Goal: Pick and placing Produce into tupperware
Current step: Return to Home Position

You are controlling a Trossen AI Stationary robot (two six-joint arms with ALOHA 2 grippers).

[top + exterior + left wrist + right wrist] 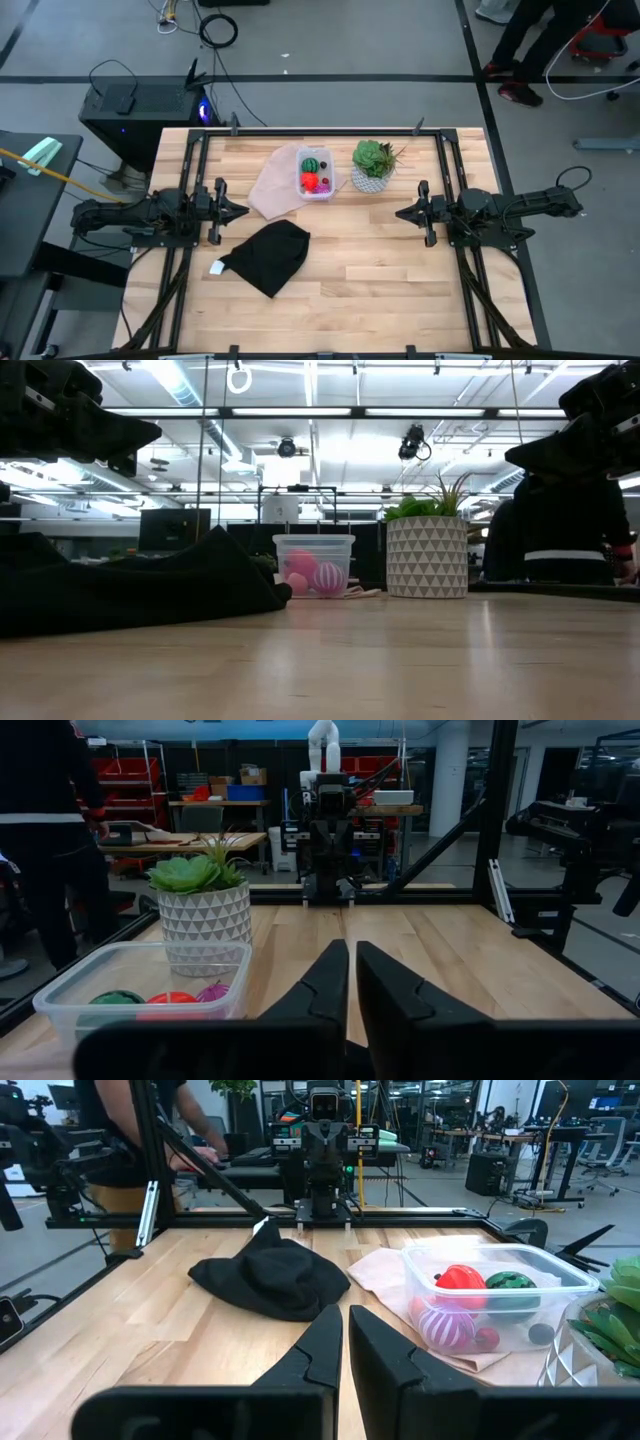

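Note:
The clear tupperware [315,173] stands on the table's far middle, its base on a pale pinkish sheet [272,185]. Inside it lies the produce: a green striped ball [512,1285], a red-orange piece [460,1278], a magenta striped piece [447,1325] and a small red bit [487,1338]. My left gripper [240,210] hovers shut at the table's left, pointing level toward the right. My right gripper [402,212] hovers shut at the table's right, pointing level toward the left. Both are clear of the tub and hold nothing.
A green succulent in a white patterned pot [373,165] stands just right of the tub. A crumpled black cloth [268,255] lies near the table's middle, in front of the left gripper. A person stands beyond the table's far right corner [520,40].

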